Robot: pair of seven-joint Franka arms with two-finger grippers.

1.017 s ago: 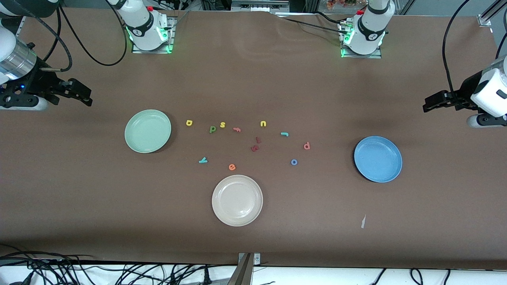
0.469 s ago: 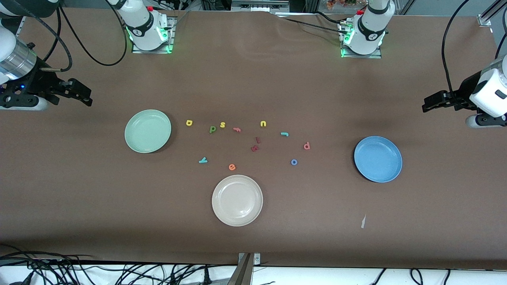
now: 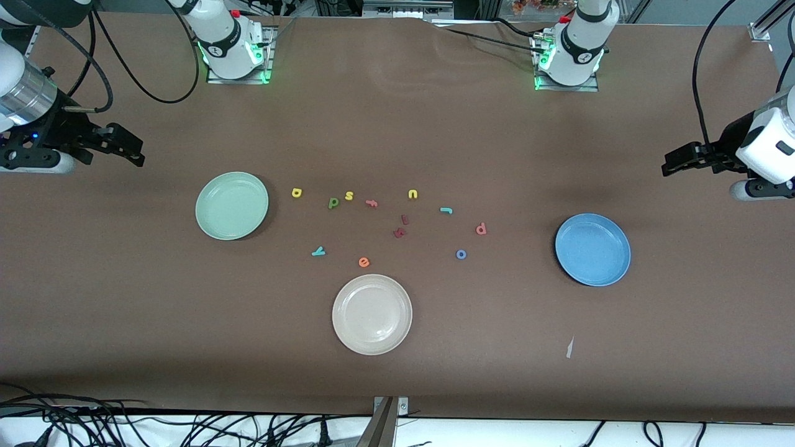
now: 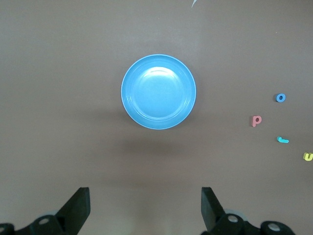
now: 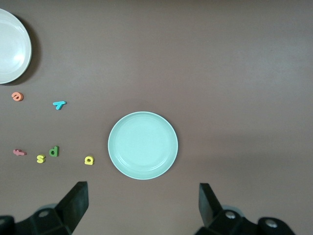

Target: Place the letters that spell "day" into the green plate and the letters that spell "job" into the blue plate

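The green plate [image 3: 231, 205] [image 5: 143, 145] lies toward the right arm's end of the table, the blue plate [image 3: 592, 249] [image 4: 158, 91] toward the left arm's end. Between them lie the yellow "a" [image 3: 297, 193], green "d" [image 3: 333, 202], teal "y" [image 3: 318, 251], teal "j" [image 3: 446, 210], blue "o" [image 3: 461, 254] and pinkish "b" [image 3: 481, 229]. Both plates hold nothing. My right gripper [image 3: 138, 155] [image 5: 143, 203] hangs open over bare table near the green plate. My left gripper [image 3: 666, 164] [image 4: 145, 205] hangs open over bare table near the blue plate.
A cream-white plate [image 3: 372, 314] sits nearer the front camera than the letters. Among the letters lie a yellow "s" [image 3: 349, 196], pink "f" [image 3: 371, 202], yellow "u" [image 3: 413, 194], dark red letters [image 3: 401, 226] and an orange "e" [image 3: 364, 262]. A small pale scrap [image 3: 569, 347] lies near the front.
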